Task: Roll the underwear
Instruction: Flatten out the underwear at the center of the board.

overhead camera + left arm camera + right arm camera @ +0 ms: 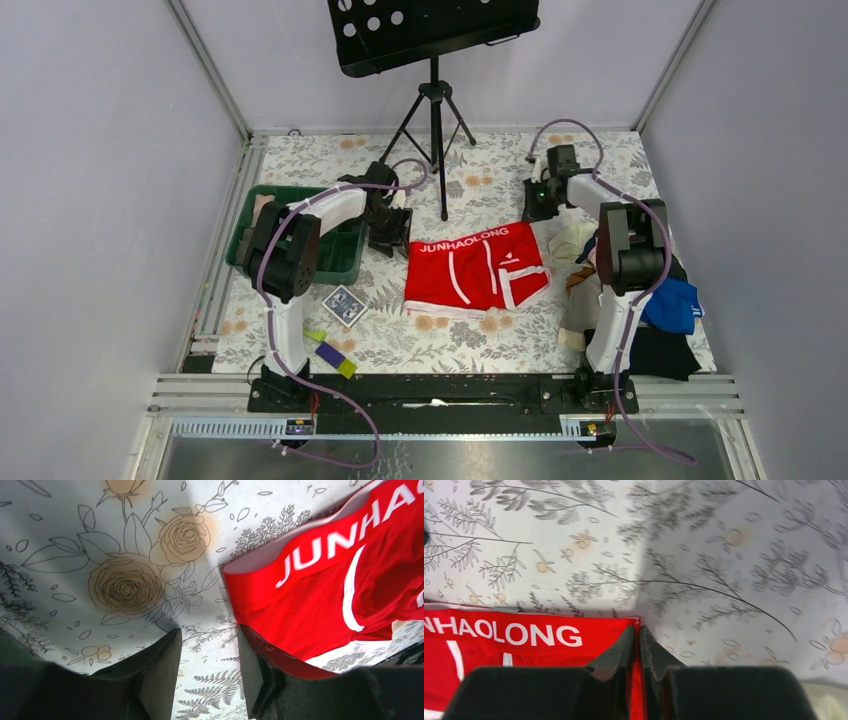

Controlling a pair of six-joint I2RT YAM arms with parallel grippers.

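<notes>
Red underwear [524, 655] corner pinched in right hand [637, 630], partly hidden

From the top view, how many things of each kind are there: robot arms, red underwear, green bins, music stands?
Arms: 2
Underwear: 1
Bin: 1
Music stand: 1
Total: 5

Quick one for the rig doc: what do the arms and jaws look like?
The left arm and right arm: white links, black joint housings, a lilac cable looped along each. The left gripper and right gripper: black, two wedge-shaped matte jaws. No markings visible.
</notes>
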